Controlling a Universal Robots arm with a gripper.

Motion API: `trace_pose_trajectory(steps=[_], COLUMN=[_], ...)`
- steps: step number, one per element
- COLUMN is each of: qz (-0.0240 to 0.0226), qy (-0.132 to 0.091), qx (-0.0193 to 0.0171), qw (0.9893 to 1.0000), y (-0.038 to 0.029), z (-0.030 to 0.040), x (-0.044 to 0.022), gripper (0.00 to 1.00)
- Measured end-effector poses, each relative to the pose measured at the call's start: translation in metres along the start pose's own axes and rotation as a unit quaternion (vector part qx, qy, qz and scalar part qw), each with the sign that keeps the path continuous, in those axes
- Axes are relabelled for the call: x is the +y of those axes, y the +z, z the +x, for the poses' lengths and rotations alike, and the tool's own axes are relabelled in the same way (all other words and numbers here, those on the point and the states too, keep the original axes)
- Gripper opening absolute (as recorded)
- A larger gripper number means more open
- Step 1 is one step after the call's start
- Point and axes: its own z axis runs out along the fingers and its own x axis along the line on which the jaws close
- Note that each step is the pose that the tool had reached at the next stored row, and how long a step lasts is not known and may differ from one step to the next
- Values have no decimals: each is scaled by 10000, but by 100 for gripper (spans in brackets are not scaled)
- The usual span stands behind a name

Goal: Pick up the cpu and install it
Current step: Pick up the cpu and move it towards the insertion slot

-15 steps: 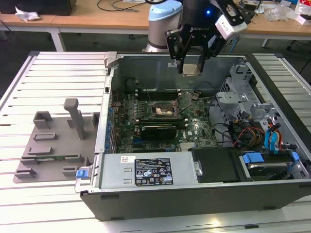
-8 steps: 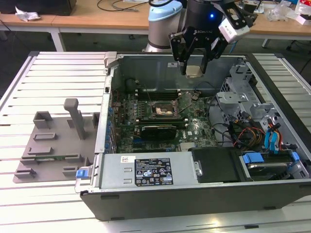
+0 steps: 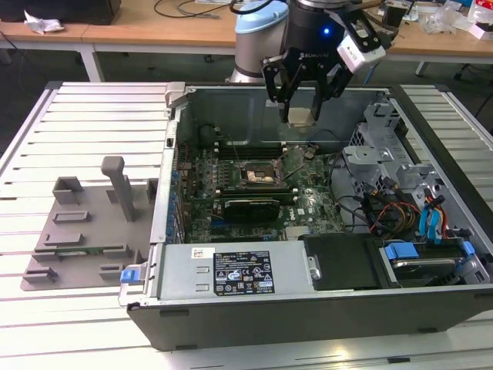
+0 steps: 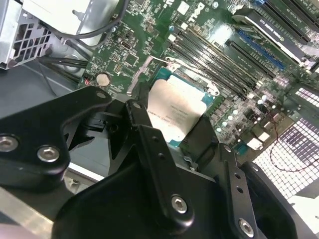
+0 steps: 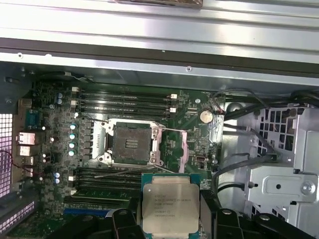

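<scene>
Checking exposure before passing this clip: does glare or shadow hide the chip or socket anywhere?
First wrist view: chip and socket evenly lit, no glare. Second wrist view: vent grille washed out white. Exterior view: case interior shadowed, chip distinguishable.

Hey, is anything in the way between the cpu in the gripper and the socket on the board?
Nothing visible: the gripper holds the cpu above the case, and the socket lies with its dark centre uncovered.

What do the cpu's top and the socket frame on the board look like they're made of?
The cpu, held in the end effector: pale matte metal top with an evenly dull grey sheen, on a green board edge. The socket frame: probably bright bare steel, since it glints silver.
</scene>
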Motion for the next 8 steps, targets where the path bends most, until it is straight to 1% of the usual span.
trace_pose_trajectory(steps=[2,4,6,8], qz=[0,0,0,0], qy=[0,0,0,0], qx=[0,0,0,0], qw=[10000,10000,10000,10000], y=[41,98,122,163], z=[10,30,37,47], x=[2,6,10,16], gripper=[55,55,55,55])
